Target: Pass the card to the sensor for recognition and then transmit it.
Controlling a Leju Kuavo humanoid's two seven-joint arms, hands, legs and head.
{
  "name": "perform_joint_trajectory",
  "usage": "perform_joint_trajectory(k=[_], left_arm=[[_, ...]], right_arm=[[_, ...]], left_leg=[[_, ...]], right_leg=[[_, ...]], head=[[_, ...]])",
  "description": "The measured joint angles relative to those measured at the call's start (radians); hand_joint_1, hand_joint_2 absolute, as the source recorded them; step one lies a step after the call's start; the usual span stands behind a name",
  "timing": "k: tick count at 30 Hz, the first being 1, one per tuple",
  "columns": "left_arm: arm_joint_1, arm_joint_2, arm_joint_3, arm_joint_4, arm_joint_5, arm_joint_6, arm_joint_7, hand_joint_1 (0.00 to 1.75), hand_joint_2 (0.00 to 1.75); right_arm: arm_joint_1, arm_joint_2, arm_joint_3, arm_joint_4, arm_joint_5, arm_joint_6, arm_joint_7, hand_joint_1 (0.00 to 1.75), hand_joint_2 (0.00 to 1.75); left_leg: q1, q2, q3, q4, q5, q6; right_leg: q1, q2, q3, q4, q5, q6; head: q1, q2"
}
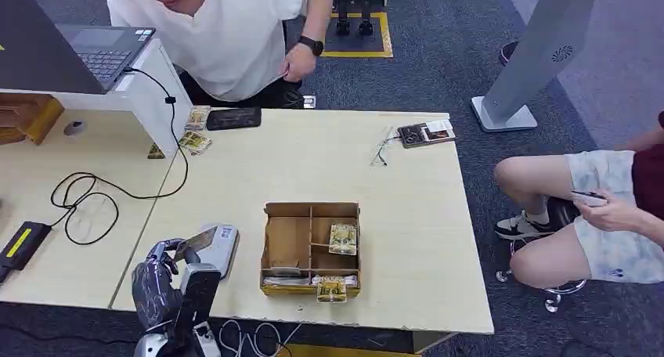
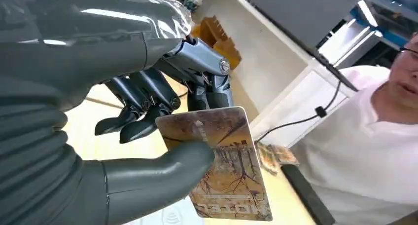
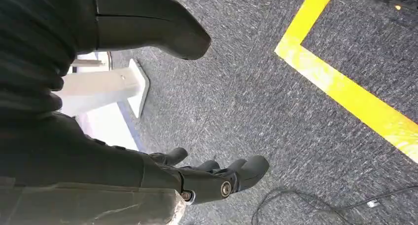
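Note:
My left hand (image 1: 160, 283) hovers at the table's near left edge and pinches a brown patterned card (image 1: 196, 240) between thumb and fingers. The same card (image 2: 222, 161) is clear in the left wrist view, under the thumb (image 2: 162, 173). The card is held just over the grey sensor pad (image 1: 219, 247) lying on the table. My right hand (image 3: 217, 178) hangs above the carpet with its fingers loosely spread and nothing in them.
A cardboard divider box (image 1: 311, 249) with more cards stands to the right of the sensor. A person in a white shirt (image 1: 227, 28) leans over the far side; another person (image 1: 603, 216) sits at the right. A laptop (image 1: 94, 52), black cable (image 1: 94, 192) and loose cards (image 1: 194, 138) lie at the left.

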Motion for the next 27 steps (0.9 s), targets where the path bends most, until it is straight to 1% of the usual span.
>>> perform_joint_trajectory(k=[3,10,15,18,22,24,27], left_arm=[[-0.007,0.005,0.000,0.018,-0.004,-0.032,0.037,1.75,1.75],[-0.038,0.010,0.000,0.077,0.027,-0.071,0.064,1.75,1.75],[-0.055,0.016,0.000,0.110,0.079,-0.143,0.096,1.75,1.75],[-0.060,0.023,0.000,0.124,0.128,-0.190,0.107,1.75,1.75],[-0.074,0.034,0.000,0.157,0.166,-0.239,0.119,1.75,1.75],[-0.077,0.043,0.000,0.171,0.171,-0.258,0.125,1.75,1.75],[-0.084,0.055,0.000,0.194,0.148,-0.270,0.145,1.75,1.75]], right_arm=[[0.000,0.000,0.001,0.000,0.002,0.000,0.000,0.00,1.75],[0.000,0.000,0.002,0.000,0.005,0.001,0.002,0.00,1.75],[0.000,0.000,0.002,0.000,0.005,0.007,0.003,0.00,1.75],[0.000,0.000,0.002,0.000,0.005,0.008,0.003,0.00,1.75],[0.000,-0.001,0.002,0.000,0.005,0.008,0.003,0.00,1.75],[0.000,-0.002,0.001,0.000,0.005,0.008,0.003,0.00,1.75],[0.000,-0.003,0.001,0.000,0.006,0.008,0.002,0.00,1.75]], left_leg=[[0.000,0.000,0.000,0.000,0.000,0.000],[0.000,0.000,0.000,0.000,0.000,0.000],[0.000,0.000,0.000,0.000,0.000,0.000],[0.000,0.000,0.000,0.000,0.000,0.000],[0.000,0.000,0.000,0.000,0.000,0.000],[0.000,0.000,0.000,0.000,0.000,0.000],[0.000,0.000,0.000,0.000,0.000,0.000]], right_leg=[[0.000,0.000,0.000,0.000,0.000,0.000],[0.000,0.000,0.000,0.000,0.000,0.000],[0.000,0.000,0.000,0.000,0.000,0.000],[0.000,0.000,0.000,0.000,0.000,0.000],[0.000,0.000,0.000,0.000,0.000,0.000],[0.000,0.000,0.000,0.000,0.000,0.000],[0.000,0.000,0.000,0.000,0.000,0.000]], head=[[0.000,0.000],[0.000,0.000],[0.000,0.000],[0.000,0.000],[0.000,0.000],[0.000,0.000],[0.000,0.000]])
